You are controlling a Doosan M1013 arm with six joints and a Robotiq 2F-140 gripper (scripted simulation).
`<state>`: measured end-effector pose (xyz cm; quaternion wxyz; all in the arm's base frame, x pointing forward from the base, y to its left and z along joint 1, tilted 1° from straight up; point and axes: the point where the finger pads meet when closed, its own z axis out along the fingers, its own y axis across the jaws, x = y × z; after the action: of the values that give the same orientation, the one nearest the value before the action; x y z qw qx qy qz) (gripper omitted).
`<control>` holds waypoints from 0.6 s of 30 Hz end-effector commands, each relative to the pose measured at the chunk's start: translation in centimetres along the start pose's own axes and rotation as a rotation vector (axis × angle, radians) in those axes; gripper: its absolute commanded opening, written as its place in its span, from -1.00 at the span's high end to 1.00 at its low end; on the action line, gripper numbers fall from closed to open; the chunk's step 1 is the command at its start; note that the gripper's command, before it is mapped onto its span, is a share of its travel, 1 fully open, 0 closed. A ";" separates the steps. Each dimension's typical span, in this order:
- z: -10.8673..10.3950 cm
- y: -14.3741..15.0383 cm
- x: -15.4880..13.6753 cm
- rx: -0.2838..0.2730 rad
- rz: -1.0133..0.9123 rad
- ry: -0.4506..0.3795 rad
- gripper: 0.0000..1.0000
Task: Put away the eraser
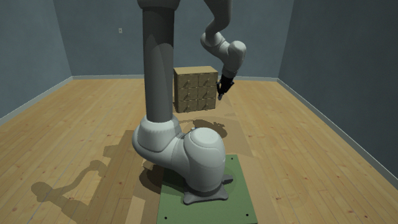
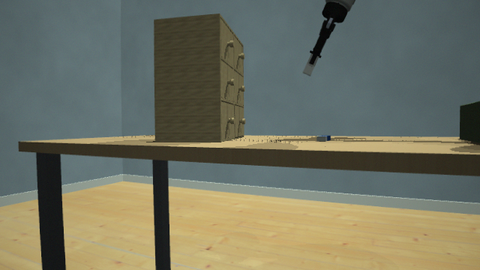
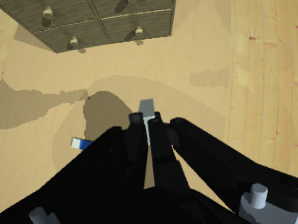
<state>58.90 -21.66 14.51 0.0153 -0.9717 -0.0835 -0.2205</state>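
The small wooden chest (image 1: 196, 90) (image 2: 187, 75) stands on the table (image 2: 262, 154) with two columns of three drawers, all of which look pushed in. The eraser (image 2: 323, 138) (image 3: 81, 143), white with a blue sleeve, lies flat on the table some way in front of the chest. My gripper (image 1: 220, 97) (image 2: 308, 69) (image 3: 148, 109) is shut and empty. It hangs high above the table, pointing down, in front of the chest and to its right. The eraser lies below it and off to one side.
The arm's base stands on a green plate (image 1: 239, 186) at the near end of the table. A dark box (image 2: 470, 121) sits at the right edge of the exterior view. The table's edge runs well behind the chest.
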 end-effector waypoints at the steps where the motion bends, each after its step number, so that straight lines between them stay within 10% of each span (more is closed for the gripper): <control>1: -1.5 -0.7 -0.1 0.006 0.021 -0.278 1.00; 18: -3.0 -0.7 -0.6 0.008 0.022 -0.437 1.00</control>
<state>56.97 -21.31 16.93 0.0028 -0.9971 -0.0751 -0.0072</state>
